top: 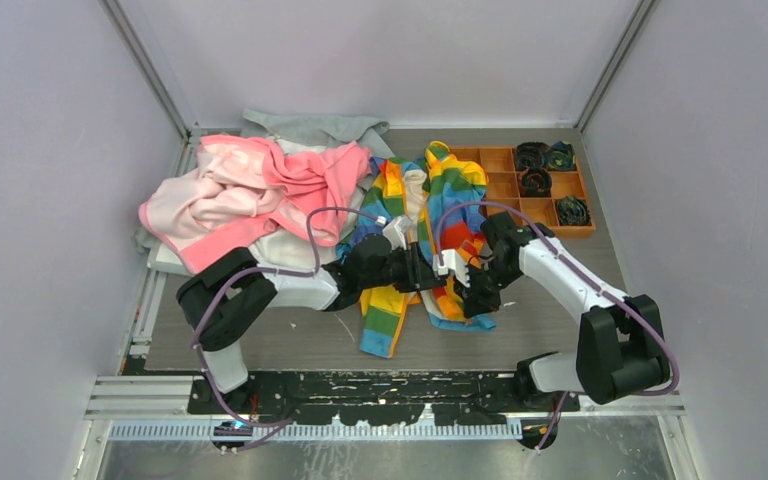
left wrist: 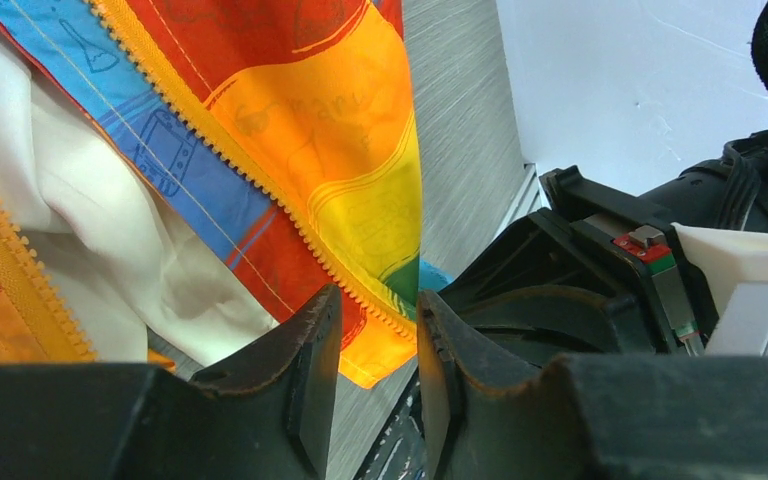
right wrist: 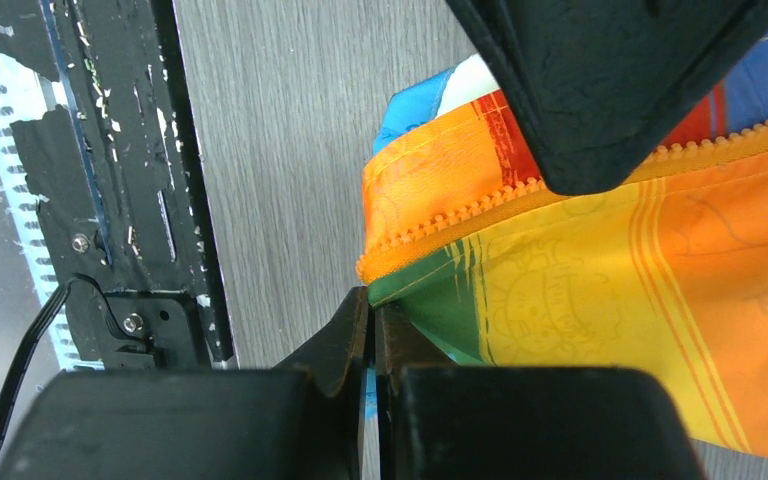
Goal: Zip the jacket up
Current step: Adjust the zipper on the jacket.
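A rainbow-striped jacket (top: 447,185) lies open on the surface (top: 560,310), its orange zipper (left wrist: 260,190) running away from the arms; the right pincer (right wrist: 372,300) is pinched shut on the near hem corner (right wrist: 390,265), while the left pincer (left wrist: 378,295), jaws slightly apart, straddles the zipper's bottom end.

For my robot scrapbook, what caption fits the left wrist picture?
Left gripper poised, jaws apart, around the bottom corner of the rainbow jacket, right by its orange zipper.
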Tool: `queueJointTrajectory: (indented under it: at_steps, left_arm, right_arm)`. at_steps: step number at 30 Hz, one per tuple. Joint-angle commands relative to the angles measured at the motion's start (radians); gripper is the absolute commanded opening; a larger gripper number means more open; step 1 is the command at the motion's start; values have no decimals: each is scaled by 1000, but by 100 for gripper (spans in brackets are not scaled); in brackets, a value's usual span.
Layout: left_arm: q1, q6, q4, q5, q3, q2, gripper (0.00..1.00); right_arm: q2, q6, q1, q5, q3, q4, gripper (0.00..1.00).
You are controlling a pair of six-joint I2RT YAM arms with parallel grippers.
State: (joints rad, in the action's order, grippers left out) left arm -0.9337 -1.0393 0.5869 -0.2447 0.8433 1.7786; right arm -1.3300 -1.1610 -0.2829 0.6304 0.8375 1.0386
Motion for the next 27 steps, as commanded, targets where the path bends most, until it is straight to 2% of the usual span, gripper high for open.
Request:
queueJointTrajectory:
  at_steps: [1, 13, 27]
  left_arm:
    - [4, 1, 42, -19, 27, 14, 35]
    - [4, -4, 53, -13, 28, 45, 40]
    - [4, -49, 113, -21, 45, 90, 41]
  right_arm:
    - [-6, 23, -10, -8, 2, -25, 3]
    - [-6, 102, -14, -51, -4, -95, 7]
    - [-12, 107, -17, -47, -4, -96, 7]
